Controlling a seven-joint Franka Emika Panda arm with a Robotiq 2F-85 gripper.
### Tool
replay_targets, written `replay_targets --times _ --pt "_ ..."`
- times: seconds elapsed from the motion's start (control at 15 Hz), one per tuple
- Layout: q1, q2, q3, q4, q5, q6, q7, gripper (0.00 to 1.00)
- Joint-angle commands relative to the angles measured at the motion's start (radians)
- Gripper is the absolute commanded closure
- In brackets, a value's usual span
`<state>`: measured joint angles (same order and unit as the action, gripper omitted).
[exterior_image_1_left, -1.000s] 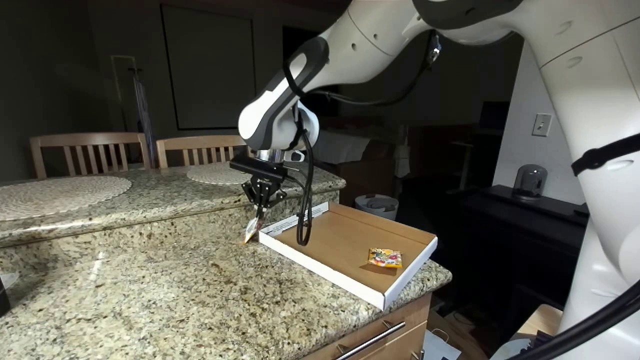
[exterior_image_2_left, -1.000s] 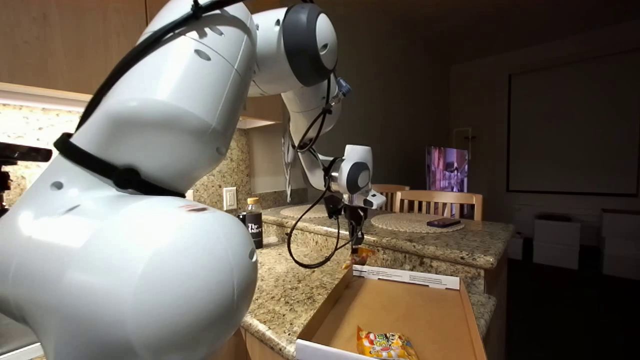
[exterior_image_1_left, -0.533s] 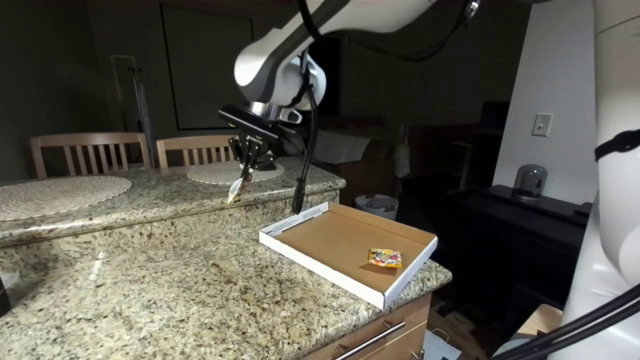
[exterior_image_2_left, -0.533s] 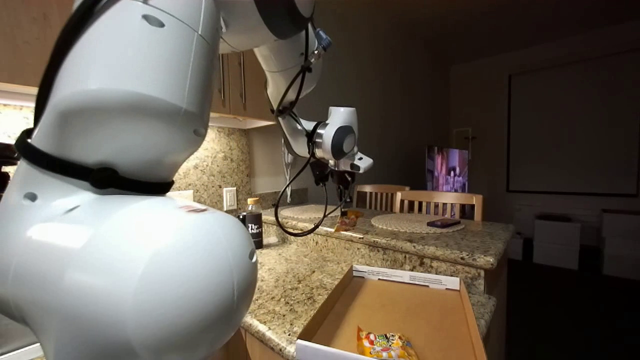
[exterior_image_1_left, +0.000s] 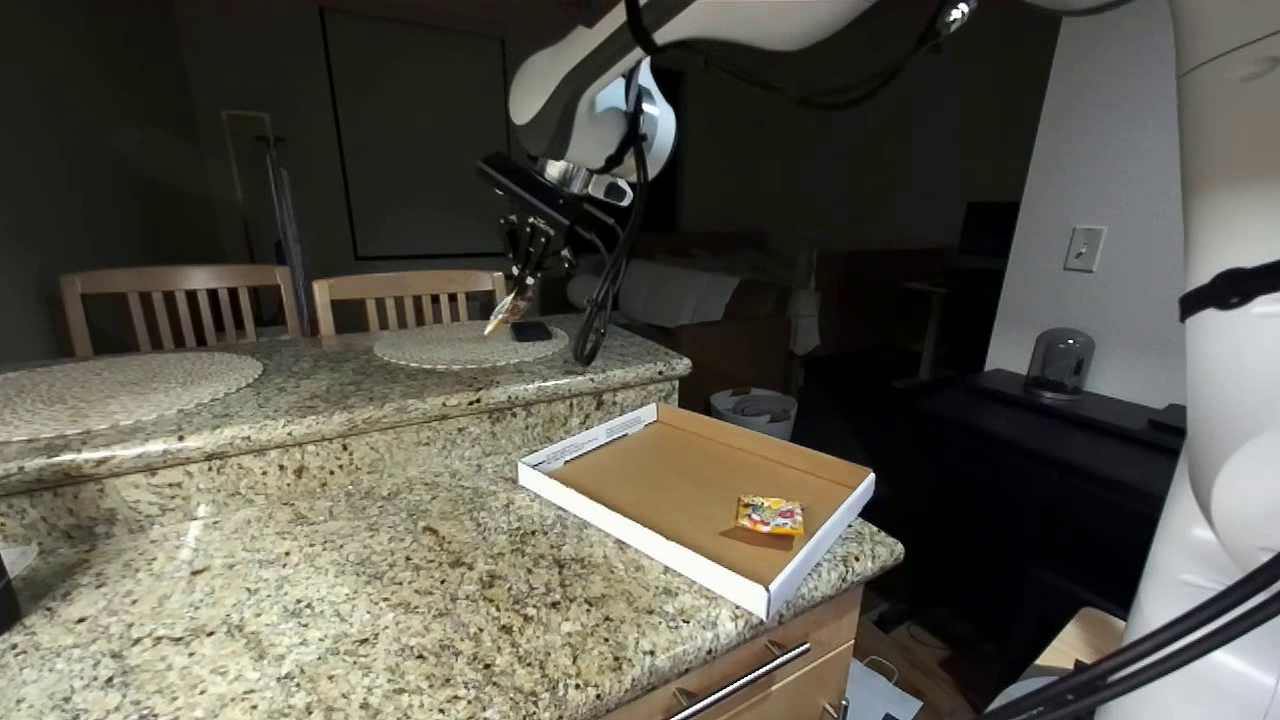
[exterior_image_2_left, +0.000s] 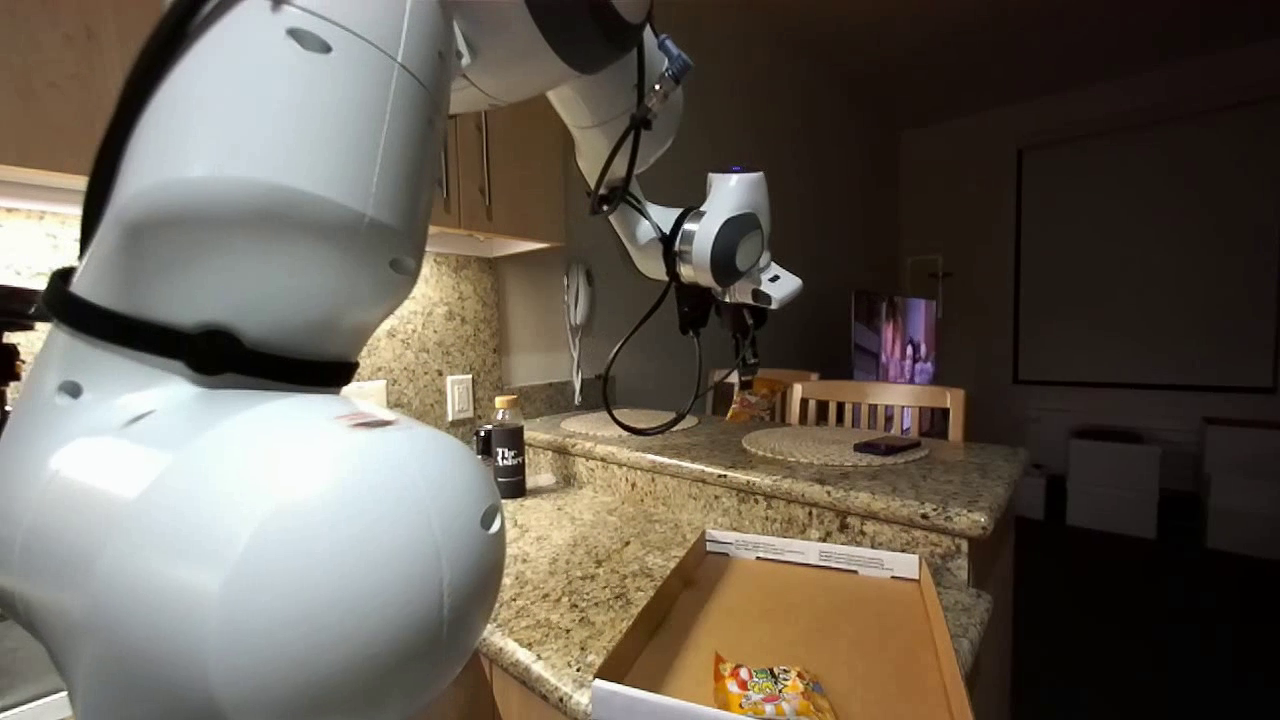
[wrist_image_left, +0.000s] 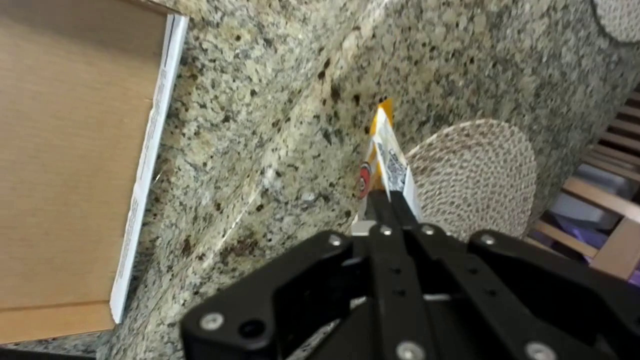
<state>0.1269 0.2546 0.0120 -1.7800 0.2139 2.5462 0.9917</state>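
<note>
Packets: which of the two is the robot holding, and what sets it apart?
The raised packet, pinched in the shut hand outside the cardboard box; the other packet lies loose inside that box.

We note: gripped snack packet (wrist_image_left: 393, 162) orange and white; gripper (wrist_image_left: 389, 201) black; cardboard tray (exterior_image_1_left: 645, 470) brown inside, white outside; granite countertop (exterior_image_1_left: 380, 590) speckled beige, grey, brown; placemat (wrist_image_left: 475, 175) woven cream.

- A packet (exterior_image_1_left: 770, 515) lay in the box (exterior_image_1_left: 645, 540), on the lower counter (exterior_image_1_left: 400, 580).
- Behind it stood the raised counter (exterior_image_1_left: 320, 385), then chairs (exterior_image_1_left: 400, 286).
- A phone (exterior_image_2_left: 887, 446) lay there on a placemat (exterior_image_2_left: 800, 446).
- A second packet (wrist_image_left: 392, 167) hung in the gripper (wrist_image_left: 389, 202) over that counter.
</note>
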Motion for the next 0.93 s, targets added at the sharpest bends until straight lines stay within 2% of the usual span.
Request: replay_targets --times 0.0,0.53,0.73,0.87 --pt "-0.026 0.051 -0.007 0.055 0.036 -0.021 0.043 0.72" --pt "-0.038 0.049 0.003 0.04 0.099 -0.015 0.023 0.23" --pt "-0.046 0.044 0.02 0.025 0.136 -0.064 -0.007 0.02" --pt "-0.049 0.051 0.037 0.01 0.165 -0.134 -0.028 0.0"
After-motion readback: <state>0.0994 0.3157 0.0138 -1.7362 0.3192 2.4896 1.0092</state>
